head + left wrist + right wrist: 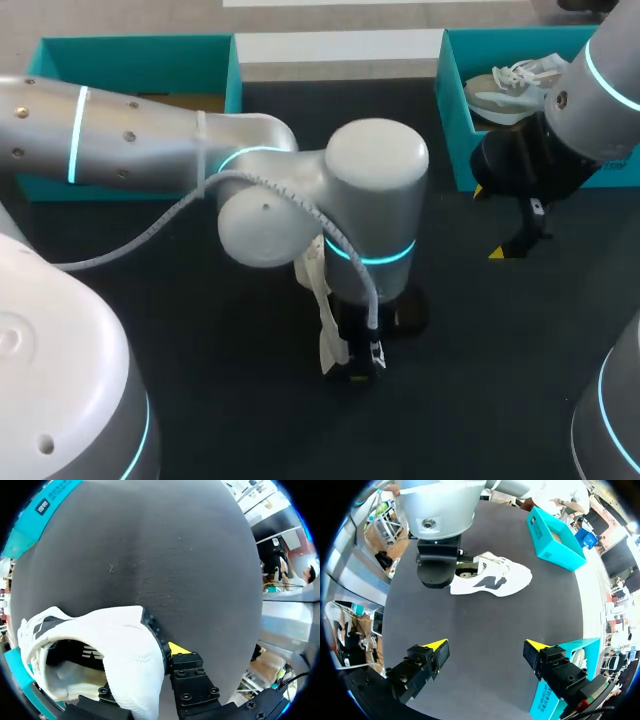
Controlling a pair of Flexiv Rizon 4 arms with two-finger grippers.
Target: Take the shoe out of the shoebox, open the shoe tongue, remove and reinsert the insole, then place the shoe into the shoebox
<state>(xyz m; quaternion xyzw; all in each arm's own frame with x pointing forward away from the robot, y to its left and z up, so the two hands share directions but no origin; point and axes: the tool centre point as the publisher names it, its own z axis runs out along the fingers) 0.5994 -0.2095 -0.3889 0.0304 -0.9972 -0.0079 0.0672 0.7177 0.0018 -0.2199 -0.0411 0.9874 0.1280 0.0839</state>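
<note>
A white shoe [492, 577] with a dark side mark stands upright in the middle of the black table [485, 625]. My left gripper [142, 675] stands at its heel, one finger inside the opening and the yellow-tipped finger [177, 649] outside, shut on the heel wall. In the head view the left gripper [355, 365] points straight down, with only a strip of the shoe [325, 335] showing beside it. A pale lining [75, 677] shows inside the shoe. My right gripper [486, 647] hangs open well short of the shoe, holding nothing; the head view shows it [520, 240] at the right.
A teal shoebox [130, 60] stands at the back left. A second teal box [455, 110] at the back right holds another pale shoe [510, 85], close behind my right arm. The left arm's thick wrist [370, 200] covers the table's middle.
</note>
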